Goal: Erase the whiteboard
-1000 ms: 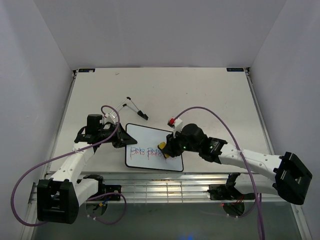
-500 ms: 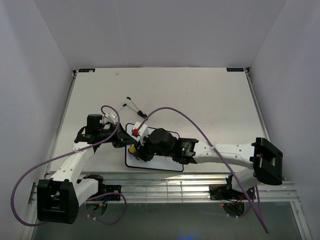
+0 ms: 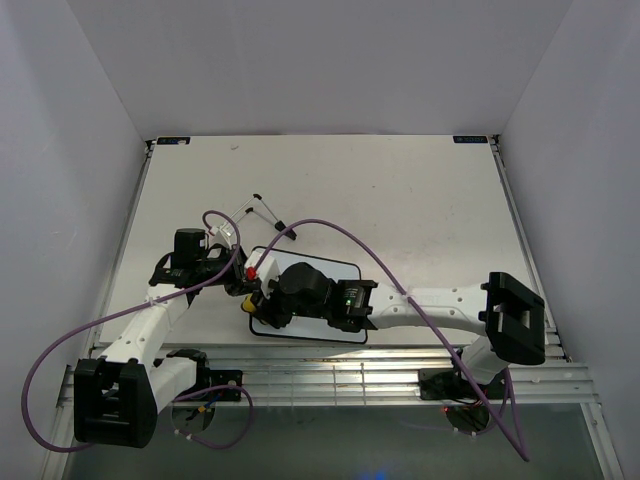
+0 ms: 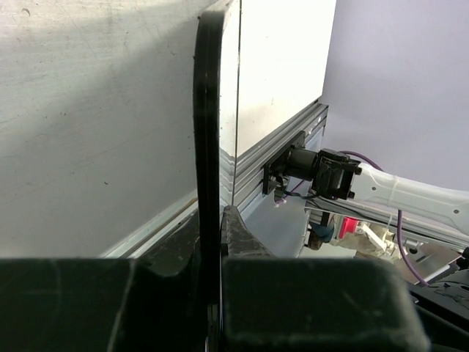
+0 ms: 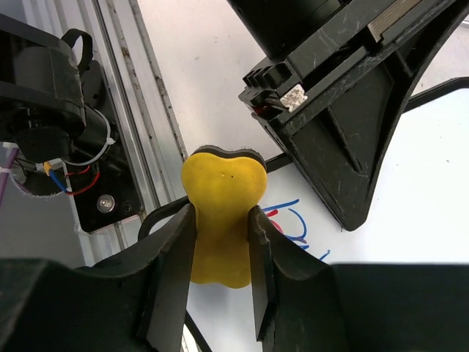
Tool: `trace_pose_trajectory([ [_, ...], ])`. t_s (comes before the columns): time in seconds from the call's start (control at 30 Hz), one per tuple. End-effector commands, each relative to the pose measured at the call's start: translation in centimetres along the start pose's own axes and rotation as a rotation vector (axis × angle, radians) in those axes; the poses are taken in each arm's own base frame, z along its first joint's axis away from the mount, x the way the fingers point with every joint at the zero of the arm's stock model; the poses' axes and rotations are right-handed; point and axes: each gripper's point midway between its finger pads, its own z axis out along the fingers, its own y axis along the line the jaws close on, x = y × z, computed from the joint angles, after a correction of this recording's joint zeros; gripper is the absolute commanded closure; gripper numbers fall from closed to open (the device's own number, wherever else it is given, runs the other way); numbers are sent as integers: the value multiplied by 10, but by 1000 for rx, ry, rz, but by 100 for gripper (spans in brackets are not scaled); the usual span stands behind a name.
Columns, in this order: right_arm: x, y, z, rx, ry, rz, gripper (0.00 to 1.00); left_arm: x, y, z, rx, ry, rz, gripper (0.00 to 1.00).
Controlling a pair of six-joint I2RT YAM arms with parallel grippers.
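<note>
Pinching the left edge of the whiteboard (image 3: 335, 269) between closed fingers, the left gripper (image 3: 238, 281) grips the board's thin black frame (image 4: 209, 169). The board is held up above the table (image 3: 420, 190) near its front edge, left of centre. The right gripper (image 5: 220, 224), stretched across the board from the right, is clamped on a yellow eraser (image 5: 222, 183) at the board's near-left corner, just beside strokes of red and blue handwriting (image 5: 287, 220).
</note>
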Motion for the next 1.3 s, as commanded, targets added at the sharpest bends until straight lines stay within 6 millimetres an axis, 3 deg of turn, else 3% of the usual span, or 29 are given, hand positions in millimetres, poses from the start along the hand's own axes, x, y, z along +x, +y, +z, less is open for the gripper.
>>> trace_pose_trajectory([
  [0.0, 10, -12, 7, 40, 28, 7, 76, -9, -4, -1, 0, -44, 102, 100],
  [0.3, 46, -52, 4, 115, 124, 92, 76, -8, -5, -1, 2, -43, 107, 100],
  [0.97, 126, -95, -31, 191, 262, 186, 76, -7, -7, -1, 7, -43, 114, 100],
  [1.13, 138, -104, -35, 216, 289, 219, 76, -7, -7, -2, 8, -43, 115, 100],
  [1.27, 130, -93, -32, 158, 287, 227, 76, -7, -8, -1, 9, -42, 118, 100],
])
